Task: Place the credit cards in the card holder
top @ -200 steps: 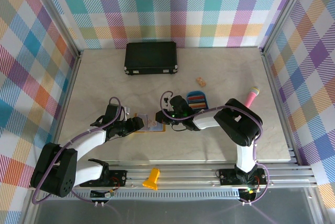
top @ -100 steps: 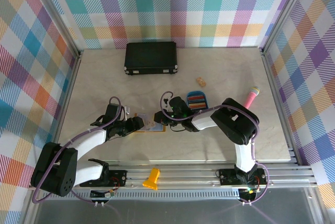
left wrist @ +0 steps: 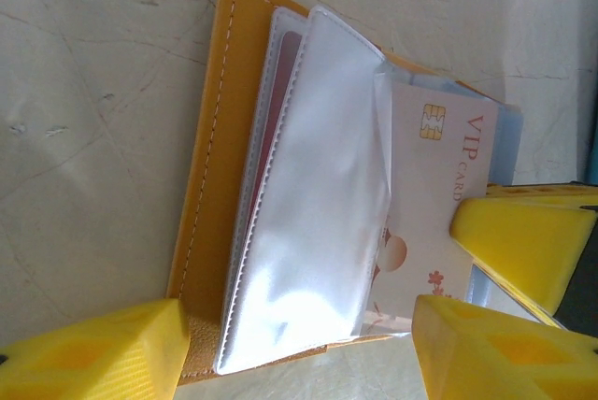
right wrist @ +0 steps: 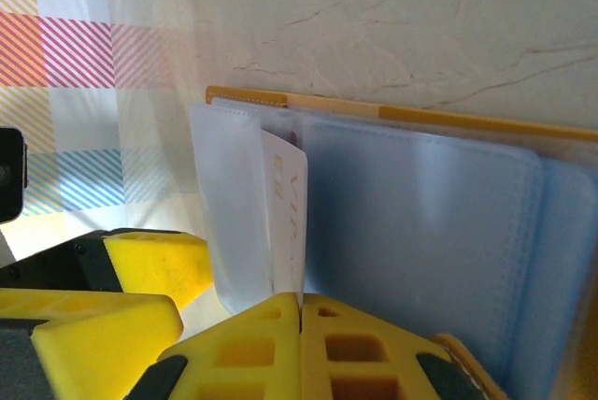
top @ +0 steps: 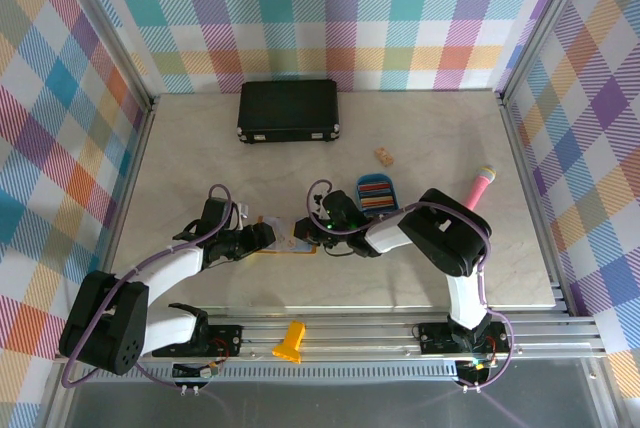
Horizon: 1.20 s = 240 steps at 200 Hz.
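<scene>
Seating this card cleanly is the step in hand, so start with what lies nearest you. Your left pincer [left wrist: 299,330] is released, its jaws spread either side of the near edge of the card holder [left wrist: 210,138], which lies open on the surface [top: 200,168] between the two arms. Whether a fingertip actually presses the yellow cover down, I cannot tell. Your right pincer [right wrist: 299,325] is clenched on one long edge of a white card [left wrist: 439,194]. The card's other long edge is tucked under a clear sleeve [left wrist: 318,204], with the chip and lettering exposed, so I judge the insertion about half done.

To finish well, push across the card's width, in line with the pocket. Hold the card flat against the page beneath so its leading corners do not snag the seam or balloon the sleeve. Go slowly, because the holder looks light and will likely slide unless the left pincer steadies it. Let go only once the card sits deep enough to stay.

Beyond the holder, more credit cards [top: 375,193] lie in the blue tray [top: 397,191]. The black case [top: 288,108] sits at the far edge, well apart.
</scene>
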Each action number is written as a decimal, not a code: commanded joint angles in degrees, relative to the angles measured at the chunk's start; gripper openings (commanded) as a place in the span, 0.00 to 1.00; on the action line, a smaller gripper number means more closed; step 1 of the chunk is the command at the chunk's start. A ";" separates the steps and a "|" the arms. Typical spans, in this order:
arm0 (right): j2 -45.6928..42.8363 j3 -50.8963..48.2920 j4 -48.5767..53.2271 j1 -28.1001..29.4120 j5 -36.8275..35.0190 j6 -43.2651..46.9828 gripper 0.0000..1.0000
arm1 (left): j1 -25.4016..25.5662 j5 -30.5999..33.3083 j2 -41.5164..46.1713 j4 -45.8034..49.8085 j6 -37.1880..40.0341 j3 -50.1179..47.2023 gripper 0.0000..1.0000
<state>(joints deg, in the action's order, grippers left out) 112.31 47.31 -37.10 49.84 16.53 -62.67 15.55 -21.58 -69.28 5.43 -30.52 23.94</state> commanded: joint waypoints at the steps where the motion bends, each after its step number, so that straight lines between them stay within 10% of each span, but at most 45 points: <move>1: 0.34 -0.14 2.42 2.07 -1.19 -0.44 0.00 | -0.79 0.30 -1.41 1.25 1.03 0.14 0.66; 207: 1.95 8.81 14.54 5.54 -6.26 -2.18 0.00 | -0.78 -0.48 -1.49 1.16 1.25 0.05 0.66; 240: -1.05 9.18 20.85 5.64 -8.62 0.01 0.21 | -0.72 -0.09 -1.19 1.48 1.11 0.01 0.66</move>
<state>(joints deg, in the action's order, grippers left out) 112.60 55.44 -24.49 54.17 9.02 -64.16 15.49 -21.96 -69.65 5.63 -30.33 24.25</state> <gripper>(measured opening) 0.148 0.661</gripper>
